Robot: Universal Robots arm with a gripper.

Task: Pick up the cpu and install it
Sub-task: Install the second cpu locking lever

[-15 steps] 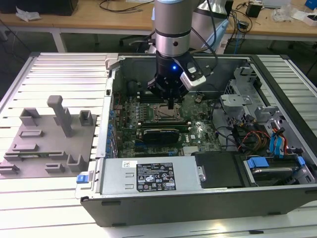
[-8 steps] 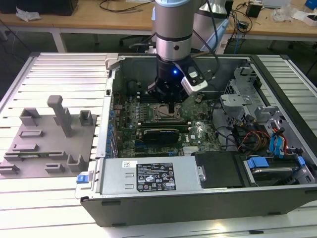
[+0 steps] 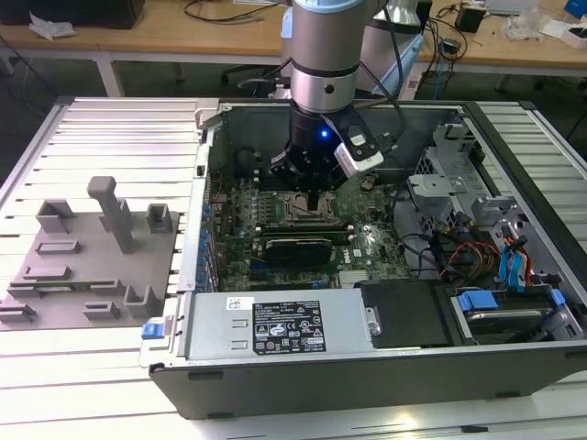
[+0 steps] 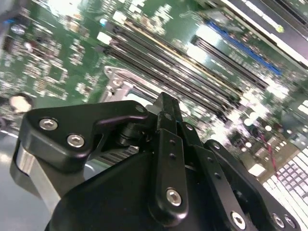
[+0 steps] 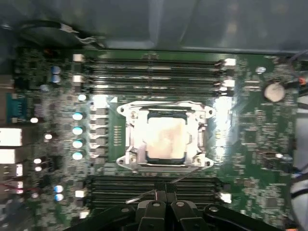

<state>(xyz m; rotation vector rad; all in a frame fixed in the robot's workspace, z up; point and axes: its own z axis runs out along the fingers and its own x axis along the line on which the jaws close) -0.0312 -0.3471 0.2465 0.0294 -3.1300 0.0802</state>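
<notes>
Your gripper (image 3: 313, 198) hangs just above the motherboard (image 5: 250, 139), fingers pressed together and holding nothing. The cpu (image 5: 165, 138) already lies inside the socket (image 5: 131, 144), so you seem to be at the seating stage; any next move needs a light touch.

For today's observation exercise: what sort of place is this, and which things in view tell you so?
Probably a robotics lab or test bench: a robot arm over an open computer case, with cluttered workbenches behind.
</notes>
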